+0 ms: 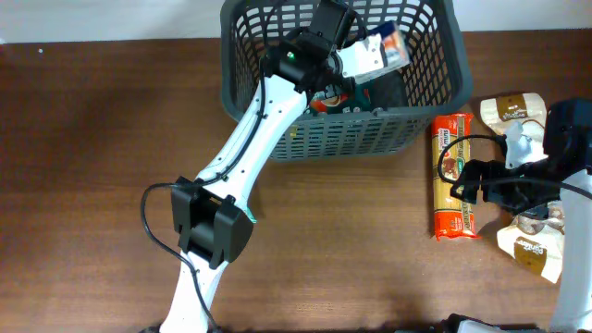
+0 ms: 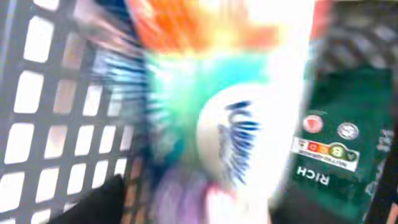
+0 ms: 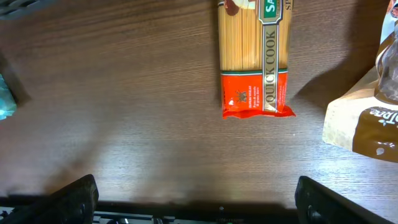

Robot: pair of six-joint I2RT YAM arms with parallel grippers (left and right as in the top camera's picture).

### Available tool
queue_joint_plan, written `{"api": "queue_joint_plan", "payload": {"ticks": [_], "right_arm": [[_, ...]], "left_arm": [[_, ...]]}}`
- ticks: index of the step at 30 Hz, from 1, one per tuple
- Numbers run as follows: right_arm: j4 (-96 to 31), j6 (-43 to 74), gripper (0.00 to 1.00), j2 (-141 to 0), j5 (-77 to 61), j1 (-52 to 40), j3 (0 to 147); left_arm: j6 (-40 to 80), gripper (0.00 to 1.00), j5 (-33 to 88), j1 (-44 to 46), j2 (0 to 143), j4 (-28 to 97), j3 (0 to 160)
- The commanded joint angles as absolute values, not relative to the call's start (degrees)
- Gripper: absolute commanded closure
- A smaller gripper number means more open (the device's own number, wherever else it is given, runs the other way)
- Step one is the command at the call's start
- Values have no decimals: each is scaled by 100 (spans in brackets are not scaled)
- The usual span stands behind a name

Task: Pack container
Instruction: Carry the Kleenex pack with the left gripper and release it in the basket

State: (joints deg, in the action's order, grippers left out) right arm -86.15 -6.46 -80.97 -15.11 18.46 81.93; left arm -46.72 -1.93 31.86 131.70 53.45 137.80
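Note:
The container is a dark grey latticed basket at the back middle of the table. My left arm reaches into it from the front left. My left gripper is letting go of a white packet with orange and blue print, over the inside of the basket. In the left wrist view this packet fills the middle of the frame, blurred, and my fingers are hidden. A dark green packet lies in the basket beside it. My right gripper is open and empty above bare table, short of the spaghetti packet.
The orange spaghetti packet lies right of the basket. Two brown-and-cream bags lie at the far right by my right arm. A red-and-green item lies in the basket.

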Motion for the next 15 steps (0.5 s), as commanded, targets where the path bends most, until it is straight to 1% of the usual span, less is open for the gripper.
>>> {"api": "queue_joint_plan", "payload": {"ticks": [1,2,3,4,10,13,15], "right_arm": [[-8597,-701,1,-8103,-1610,1876,8283],[-8584,-701,1,-8103,-1610,1876,8283],[-8578,-701,1,-8103,-1610,1876,8283],[-8576,-701,1,-8103,-1610,1876,8283],[-8571,-722,1,-8103,-1605,1876,8283],[-8552,-722,1,-8103,-1608,1876,8283],[-8527,-722,1,-8103,-1608,1876,8283]], "left_arm": [[-4014,14,-635,3164,12717,5310,14018],[-3870,7,-652,3133,12575,5321,14042],[-3769,6,-652,3111,12440,5336,14051],[-3695,0,-655,3089,12339,5358,14053],[-3463,1,-1262,2884,11319,5913,14053],[-3059,0,-1599,2628,10763,6034,14053],[-2827,0,-1616,2381,10418,6108,14053]]}}
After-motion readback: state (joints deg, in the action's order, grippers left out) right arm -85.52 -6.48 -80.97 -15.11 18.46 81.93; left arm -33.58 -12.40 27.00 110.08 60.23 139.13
